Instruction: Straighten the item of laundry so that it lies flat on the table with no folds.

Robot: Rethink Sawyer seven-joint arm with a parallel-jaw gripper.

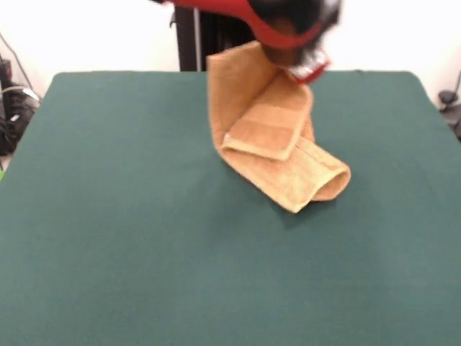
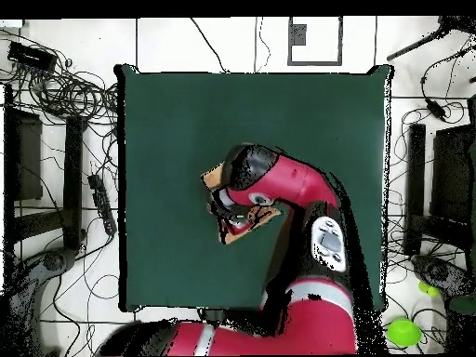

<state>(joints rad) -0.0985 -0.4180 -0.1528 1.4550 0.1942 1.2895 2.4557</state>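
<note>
The orange-tan towel point(image 1: 277, 155) hangs from my gripper point(image 1: 304, 65) near the far middle of the dark green table point(image 1: 108, 216). Its upper part is lifted. Its lower part rests on the cloth, doubled over, with a rolled fold at the right end and a paler band facing the camera. The gripper is shut on the towel's upper edge; its fingertips show below the blurred head. In the overhead view the red arm point(image 2: 297, 186) covers most of the towel. Only small pieces of the towel point(image 2: 244, 229) show beside the gripper point(image 2: 226, 200), over the table point(image 2: 186, 112).
The black pedestal point(image 1: 189, 40) stands behind the table's far edge. Cables and dark equipment point(image 2: 56, 93) lie on the floor along the table's sides. A green ball point(image 2: 402, 330) lies on the floor off one corner.
</note>
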